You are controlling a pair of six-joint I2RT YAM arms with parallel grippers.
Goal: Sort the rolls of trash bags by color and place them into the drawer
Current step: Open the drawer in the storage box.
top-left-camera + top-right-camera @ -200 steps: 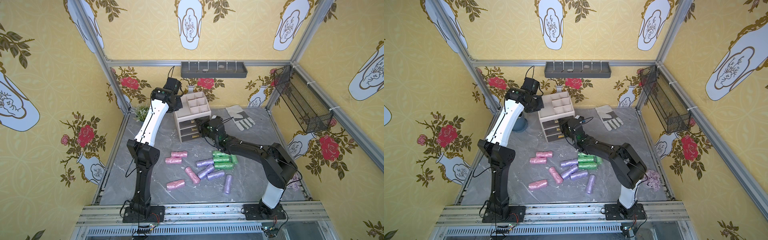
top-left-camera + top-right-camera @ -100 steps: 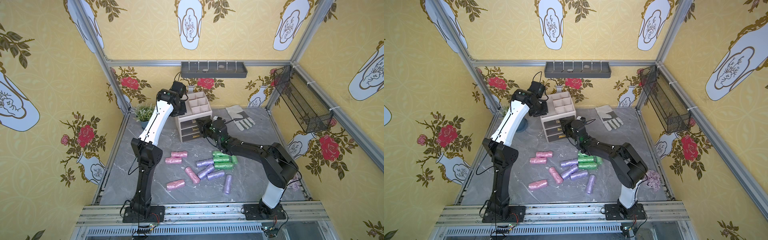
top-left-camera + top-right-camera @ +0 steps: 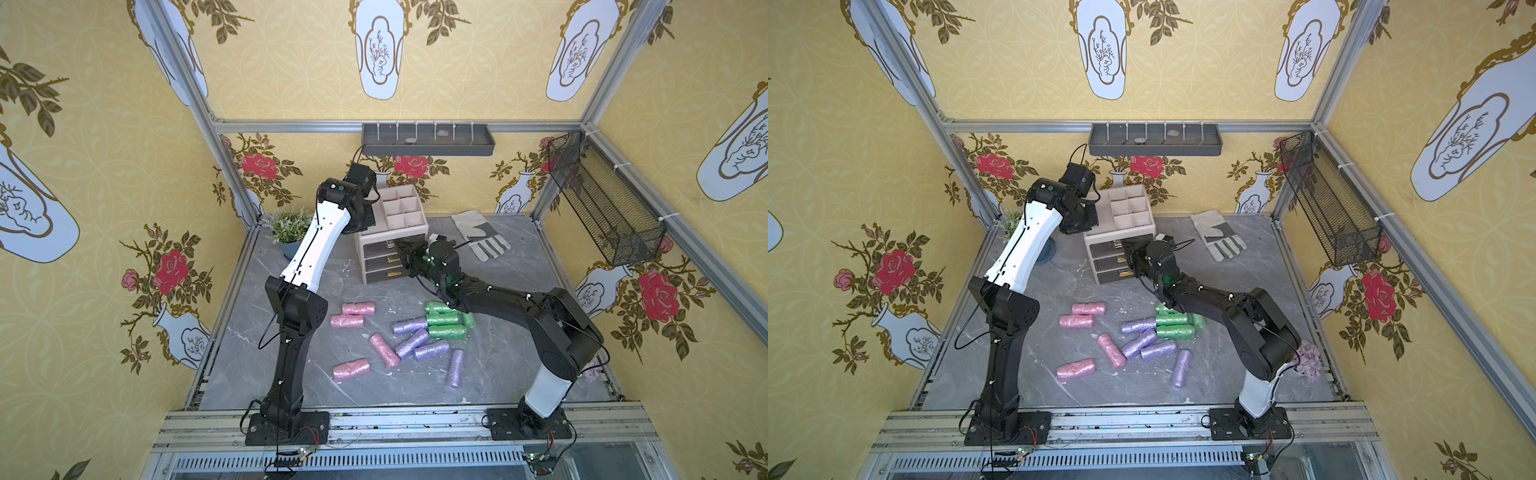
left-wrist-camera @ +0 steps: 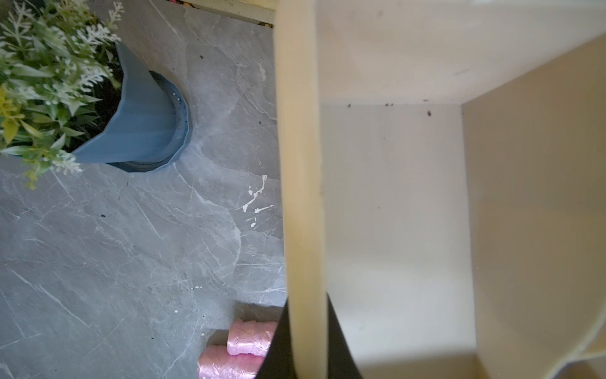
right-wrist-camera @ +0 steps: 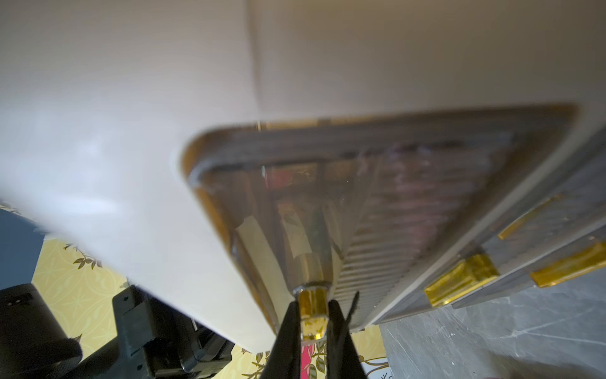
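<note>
While the chest's rim is clamped by the left gripper and the top drawer's handle by the right gripper, opening is judged in hand, and a straight pull toward six o'clock, where the rolls lie, is called for.

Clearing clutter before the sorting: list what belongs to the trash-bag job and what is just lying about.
Job: pink rolls, purple rolls, green rolls, drawer chest.
Lying about: work glove, potted plant, grey wall tray, mesh basket, lilac flower cluster.
</note>
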